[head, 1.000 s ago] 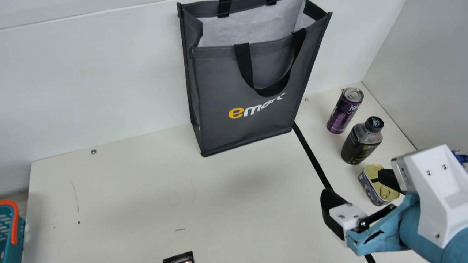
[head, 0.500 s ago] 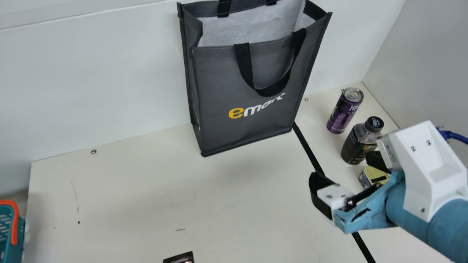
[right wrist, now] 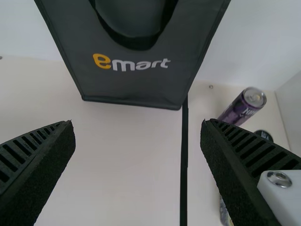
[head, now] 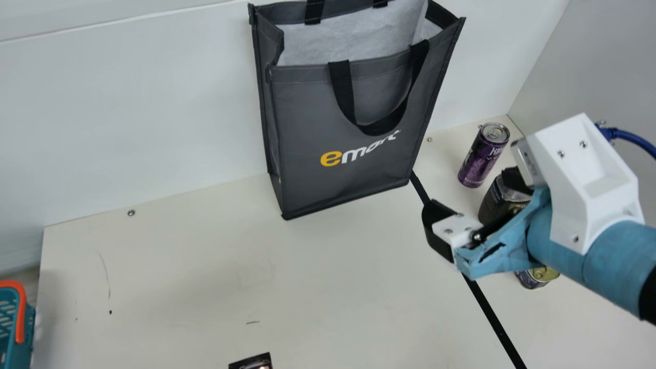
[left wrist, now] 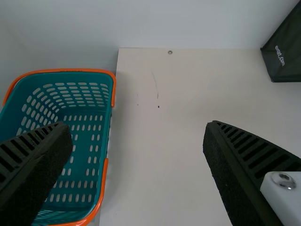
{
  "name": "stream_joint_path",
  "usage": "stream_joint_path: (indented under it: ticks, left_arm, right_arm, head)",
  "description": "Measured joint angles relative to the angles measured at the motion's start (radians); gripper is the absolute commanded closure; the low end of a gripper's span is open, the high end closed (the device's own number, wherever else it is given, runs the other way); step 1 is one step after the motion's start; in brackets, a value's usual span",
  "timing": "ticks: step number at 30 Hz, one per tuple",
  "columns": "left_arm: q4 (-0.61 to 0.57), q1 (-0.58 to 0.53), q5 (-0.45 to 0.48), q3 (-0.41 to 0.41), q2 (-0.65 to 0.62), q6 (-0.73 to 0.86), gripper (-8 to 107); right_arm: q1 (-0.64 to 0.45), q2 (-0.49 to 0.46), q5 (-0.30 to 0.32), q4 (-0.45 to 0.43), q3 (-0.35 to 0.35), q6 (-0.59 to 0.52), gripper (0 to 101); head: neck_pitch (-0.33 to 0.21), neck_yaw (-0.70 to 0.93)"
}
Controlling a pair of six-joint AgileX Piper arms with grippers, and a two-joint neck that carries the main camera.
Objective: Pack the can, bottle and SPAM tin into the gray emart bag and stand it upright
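The gray emart bag (head: 302,118) stands upright at the upper middle of the main view, just in front of the white wall (head: 128,113), its mouth open on a pale lining (head: 348,43). One black handle (head: 342,87) loops down over its front. The purple can (head: 479,161) stands on the cream surface (head: 205,266) toward the upper right of the frame. The dark bottle (head: 491,205) is just below it, partly hidden by the right gripper (head: 470,188), and the SPAM tin (head: 530,278) peeks out beneath that arm. All three are outside the bag.

The right gripper is over the surface at the middle right of the main view, its jaws spread apart. A black strip (head: 495,323) runs from beside the bag to the lower right. The left gripper (left wrist: 136,126) has its jaws wide apart too. In the left wrist view, a teal basket (left wrist: 61,71) with orange edging sits at the left of the frame
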Motion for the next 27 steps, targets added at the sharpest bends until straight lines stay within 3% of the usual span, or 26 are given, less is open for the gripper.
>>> stream_joint_path:
  ticks: [12, 27]
  left_arm:
    - [0.000, 0.000, 0.000, 0.000, 0.000, 0.000, 9]
    - [0.000, 0.000, 0.000, 0.000, 0.000, 0.000, 9]
  right_arm:
    - [-0.025, 0.122, 0.001, 0.014, -0.173, -0.149, 6]
    - [-0.063, 0.273, 0.058, 0.092, -0.392, -0.346, 6]
  head:
    - [0.000, 0.000]
    - [0.000, 0.002]
